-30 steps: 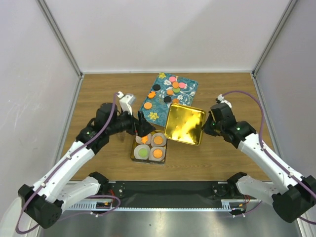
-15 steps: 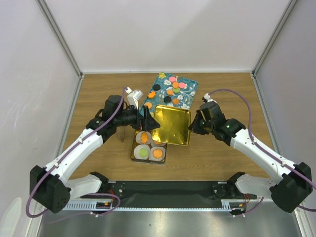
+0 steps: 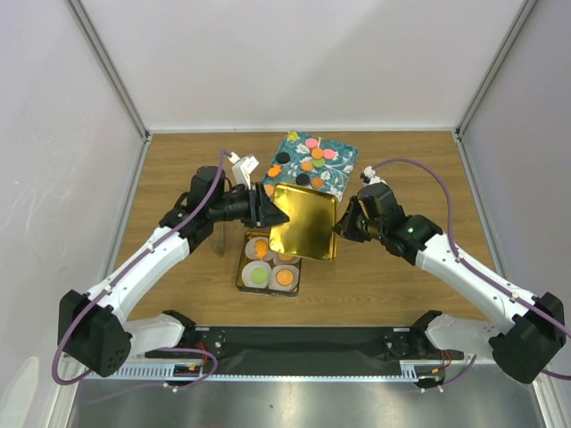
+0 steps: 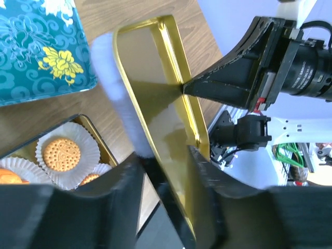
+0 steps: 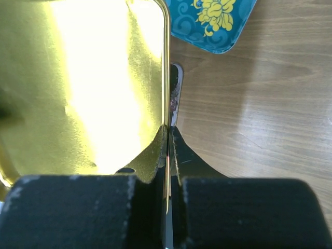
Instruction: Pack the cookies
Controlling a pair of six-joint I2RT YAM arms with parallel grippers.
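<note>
Several small round cookies (image 3: pixel 312 160), orange, pink, green and black, lie on the teal flowered tray (image 3: pixel 346 165). More cookies (image 3: pixel 285 277) sit in white paper cups inside the open gold tin (image 3: pixel 244 278); one (image 4: pixel 61 154) also shows in the left wrist view. The gold lid (image 3: pixel 303 223) hangs tilted above the tin's far part. My right gripper (image 3: pixel 339 227) is shut on the lid's right rim (image 5: pixel 167 78), fingertips pinching it (image 5: pixel 169 129). My left gripper (image 3: pixel 272 214) straddles the lid's left rim (image 4: pixel 150 104), fingers (image 4: pixel 166 155) still closing on it.
The teal tray (image 4: pixel 31 62) lies just beyond the tin, its near corner (image 5: pixel 218 26) close to the lid. A dark slim object (image 3: pixel 217 239) lies on the wood left of the tin. White walls enclose the table on three sides.
The right gripper carried the lid left until it hangs over the tin. The left gripper moved across to the lid's left rim and is closing from wide open onto it.
</note>
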